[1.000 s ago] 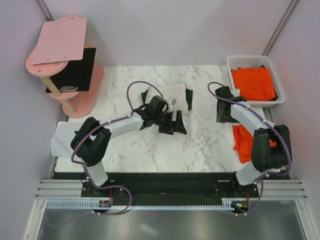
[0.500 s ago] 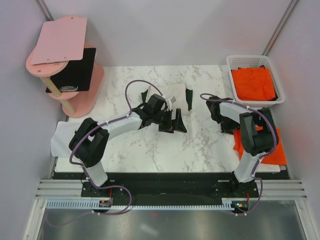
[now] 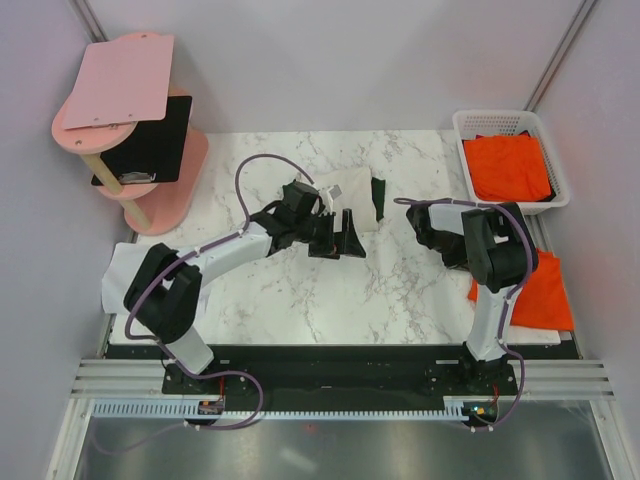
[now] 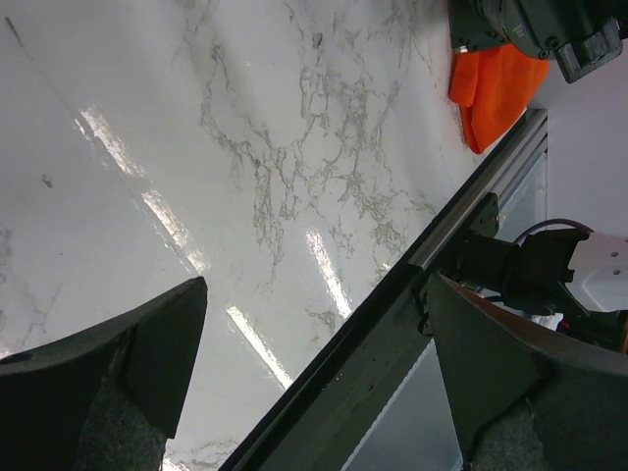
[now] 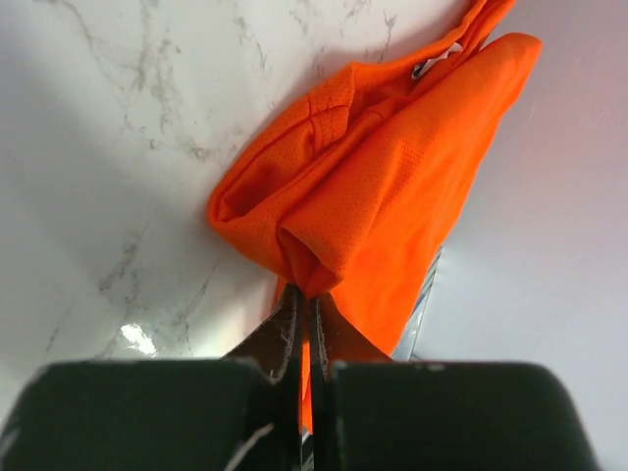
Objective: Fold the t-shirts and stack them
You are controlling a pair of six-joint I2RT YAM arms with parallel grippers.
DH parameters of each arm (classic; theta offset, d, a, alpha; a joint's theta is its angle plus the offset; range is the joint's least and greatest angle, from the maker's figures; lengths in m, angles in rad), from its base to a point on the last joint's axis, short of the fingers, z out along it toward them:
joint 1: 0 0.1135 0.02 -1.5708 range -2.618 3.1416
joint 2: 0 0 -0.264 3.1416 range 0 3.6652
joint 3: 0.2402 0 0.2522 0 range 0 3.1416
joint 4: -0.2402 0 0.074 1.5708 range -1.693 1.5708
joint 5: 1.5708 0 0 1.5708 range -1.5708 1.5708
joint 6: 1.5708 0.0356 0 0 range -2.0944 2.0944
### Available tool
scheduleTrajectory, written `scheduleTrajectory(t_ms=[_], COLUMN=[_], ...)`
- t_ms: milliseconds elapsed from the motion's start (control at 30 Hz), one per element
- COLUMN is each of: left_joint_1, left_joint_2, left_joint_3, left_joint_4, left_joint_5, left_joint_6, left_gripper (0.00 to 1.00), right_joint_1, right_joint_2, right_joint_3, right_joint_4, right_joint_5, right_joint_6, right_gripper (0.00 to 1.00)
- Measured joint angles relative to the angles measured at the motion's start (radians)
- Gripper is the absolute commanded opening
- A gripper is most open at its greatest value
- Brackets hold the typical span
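A cream-white t-shirt [image 3: 345, 188] with dark green sleeves lies folded at the table's middle back. My left gripper [image 3: 340, 243] hovers just in front of it, open and empty; in the left wrist view the gripper [image 4: 316, 285] frames bare marble. An orange t-shirt [image 3: 545, 295] lies crumpled at the table's right edge, and it is also in the left wrist view [image 4: 491, 88]. My right gripper [image 5: 306, 292] is shut on a bunched fold of this orange t-shirt [image 5: 383, 186]. In the overhead view the right arm hides that gripper. More orange cloth [image 3: 510, 165] fills the basket.
The white plastic basket [image 3: 500, 118] stands at the back right corner. A pink stand [image 3: 130, 150] with a pink board and a black sheet is at the back left. White paper sheets [image 3: 122, 278] lie at the left edge. The right arm [image 3: 490, 245] is folded beside the orange shirt.
My right gripper has shut on a fold of the orange shirt, and the arm has folded in over it. The shirt still lies at the table's right edge. The left gripper drew back slightly.
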Motion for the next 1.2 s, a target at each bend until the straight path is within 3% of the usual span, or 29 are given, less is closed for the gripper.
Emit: scheduleTrajectory(t_ms=[200,333,700,933,967,1033,1067,1167,1200], left_joint_1=[0.061,0.131,0.320,0.358,0.360,0.367,0.369,0.370,0.371], left_joint_2=[-0.041,-0.073,-0.076,0.072,0.082,0.139,0.168,0.248,0.266], left_joint_3=[-0.027,-0.036,0.023,0.118,0.121,0.132,0.139,0.155,0.159], left_joint_4=[-0.033,-0.087,-0.226,-0.214,-0.213,-0.205,-0.200,-0.179,-0.169], left_joint_5=[-0.025,-0.068,-0.203,-0.253,-0.253,-0.255,-0.254,-0.252,-0.243], left_joint_6=[0.010,0.025,0.091,0.098,0.098,0.098,0.098,0.097,0.094], left_gripper=[0.99,0.99,1.00,0.99,0.99,0.98,0.98,0.97,0.96], right_joint_1=[0.054,0.160,0.396,0.439,0.439,0.439,0.438,0.438,0.437], right_joint_2=[0.000,0.000,0.151,0.258,0.270,0.288,0.289,0.276,0.259], right_joint_3=[0.004,0.051,0.395,0.623,0.649,0.697,0.709,0.713,0.702], right_joint_4=[0.010,0.010,-0.009,-0.021,-0.023,-0.016,-0.006,0.040,0.062], right_joint_5=[-0.043,-0.106,-0.268,-0.348,-0.360,-0.388,-0.406,-0.444,-0.457], right_joint_6=[-0.039,-0.044,-0.028,-0.006,-0.004,0.001,0.000,-0.010,-0.018], right_gripper=[0.00,0.00,0.00,0.03,0.18,0.38,0.58,0.84,0.89])
